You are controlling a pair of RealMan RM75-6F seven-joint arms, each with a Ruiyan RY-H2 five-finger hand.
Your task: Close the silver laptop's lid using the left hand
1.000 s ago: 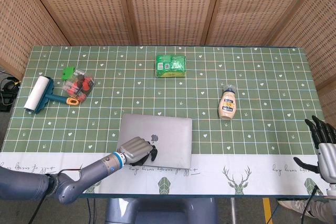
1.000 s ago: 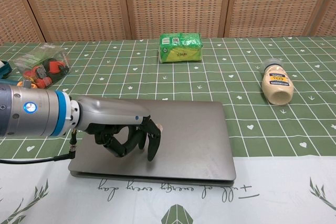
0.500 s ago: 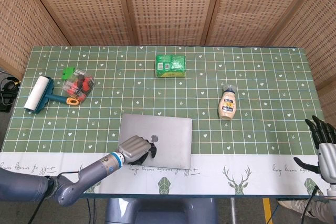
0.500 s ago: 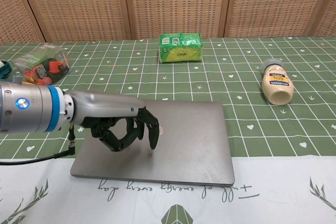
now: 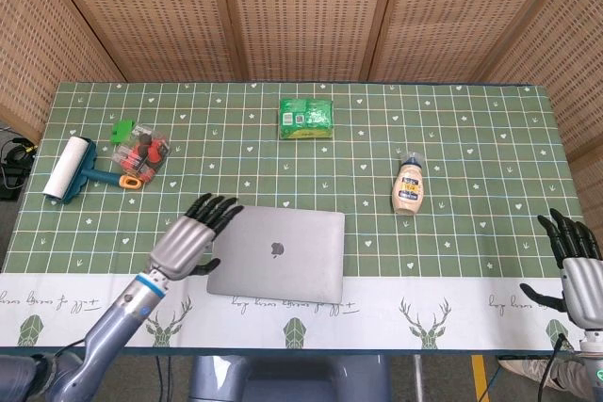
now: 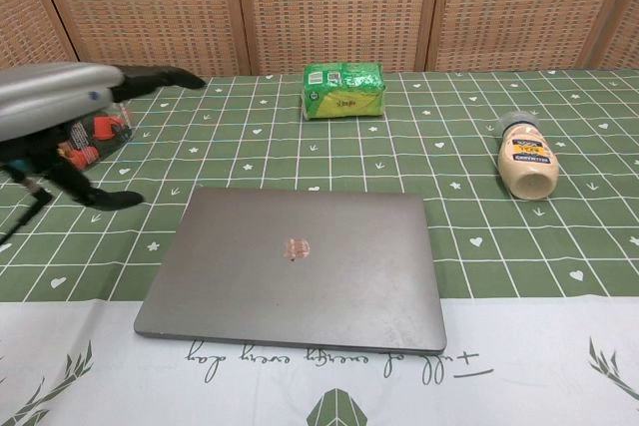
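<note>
The silver laptop (image 5: 277, 252) (image 6: 296, 263) lies on the table with its lid fully down, logo facing up. My left hand (image 5: 191, 235) (image 6: 75, 112) hovers just off the laptop's left edge, raised above the table, fingers spread and holding nothing. It no longer touches the lid. My right hand (image 5: 574, 265) stands at the far right edge of the head view, off the table's corner, fingers apart and empty. The chest view does not show it.
A green packet (image 5: 307, 118) (image 6: 343, 89) lies at the back centre. A sauce bottle (image 5: 409, 188) (image 6: 526, 162) lies on its side at the right. A clear box of small items (image 5: 140, 152) (image 6: 88, 125) and a lint roller (image 5: 68, 169) sit at the left.
My left hand lifted off the laptop lid, moved left and up, and its curled fingers spread apart. The laptop, slightly ajar earlier, is now fully shut and has not shifted.
</note>
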